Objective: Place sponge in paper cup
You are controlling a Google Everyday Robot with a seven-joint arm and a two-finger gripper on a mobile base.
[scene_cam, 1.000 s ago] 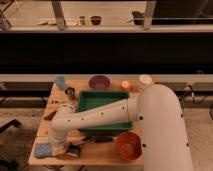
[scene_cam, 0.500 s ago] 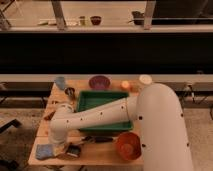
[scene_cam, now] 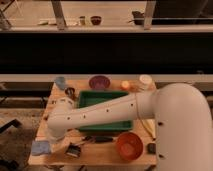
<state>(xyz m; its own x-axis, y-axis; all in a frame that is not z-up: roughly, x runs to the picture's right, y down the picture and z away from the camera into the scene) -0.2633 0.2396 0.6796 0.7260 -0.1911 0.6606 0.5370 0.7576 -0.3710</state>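
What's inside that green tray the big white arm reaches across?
The green tray shows only bare floor along its far side. The white arm covers the rest, so anything there is hidden. The gripper is on the near side of the tray, by the sponge at the table's near corner.

One camera looks from high up, just behind the arm (scene_cam: 170,120), forward and down over the whole worktop (scene_cam: 100,155); the pincer (scene_cam: 56,143) shows at the worktop's near-left corner, fairly close.
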